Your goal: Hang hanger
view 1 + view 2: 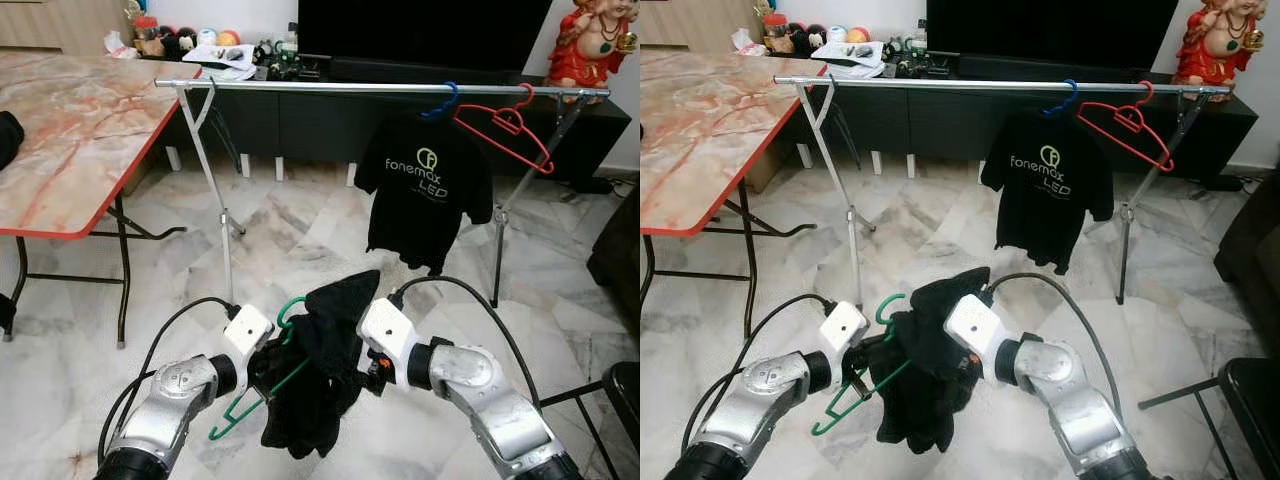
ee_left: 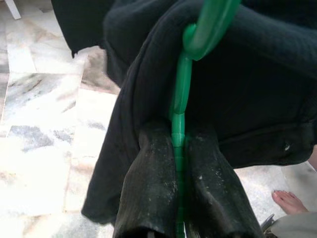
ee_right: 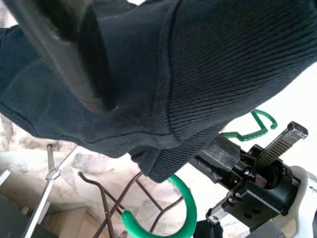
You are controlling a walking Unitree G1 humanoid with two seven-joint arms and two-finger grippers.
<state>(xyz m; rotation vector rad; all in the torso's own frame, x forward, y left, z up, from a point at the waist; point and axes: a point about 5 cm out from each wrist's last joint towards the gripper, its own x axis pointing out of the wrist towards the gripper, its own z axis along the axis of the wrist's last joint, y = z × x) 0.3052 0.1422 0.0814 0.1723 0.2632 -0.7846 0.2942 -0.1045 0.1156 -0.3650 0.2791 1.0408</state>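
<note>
Left claw clamped on green hanger inside black garment, right claw's grip hidden.

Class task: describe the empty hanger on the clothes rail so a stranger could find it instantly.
Find the long silver metal clothes rail standing before the dark TV cabinet. Near its right end hangs a black printed T-shirt on a blue hanger. Just right of it, the tilted red plastic hanger carries nothing.
</note>
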